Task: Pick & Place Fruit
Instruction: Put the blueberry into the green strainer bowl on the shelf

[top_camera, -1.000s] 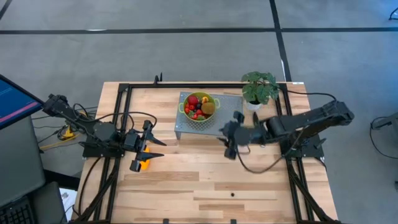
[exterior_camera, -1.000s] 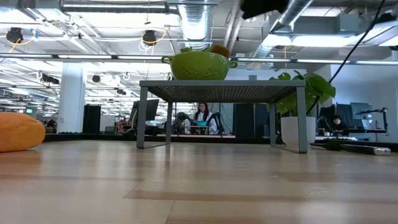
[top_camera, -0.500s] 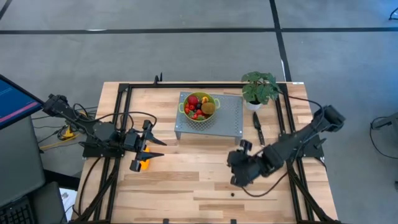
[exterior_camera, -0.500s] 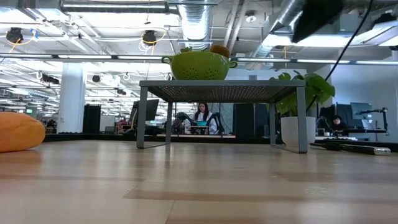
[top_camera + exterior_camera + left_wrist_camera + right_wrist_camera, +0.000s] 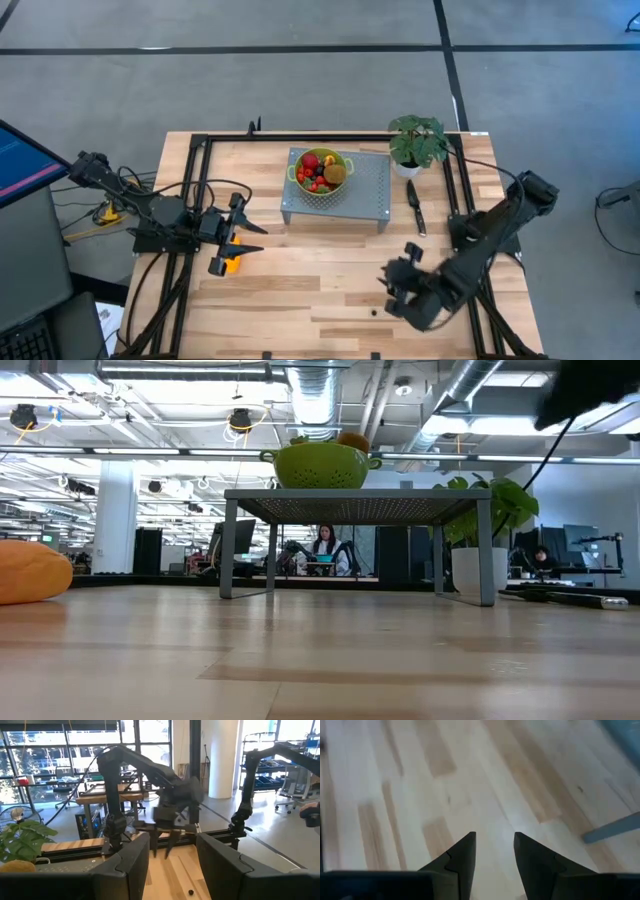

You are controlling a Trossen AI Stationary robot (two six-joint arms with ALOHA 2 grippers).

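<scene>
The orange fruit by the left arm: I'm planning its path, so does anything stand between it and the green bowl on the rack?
Nothing visible does. The orange fruit lies beside the left gripper; bare wood separates it from the rack holding the green bowl.

Green colander [image 5: 321,172] (red, orange, dark fruit [image 5: 316,174] inside), pale striped table [image 5: 300,290]

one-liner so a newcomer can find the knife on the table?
Start at the grey mesh stand at the back middle of the wooden table, the one carrying the green colander of fruit. Just off its right edge, in front of the potted plant, lies the knife. It is the only thin, dark, flat thing lying there.
</scene>
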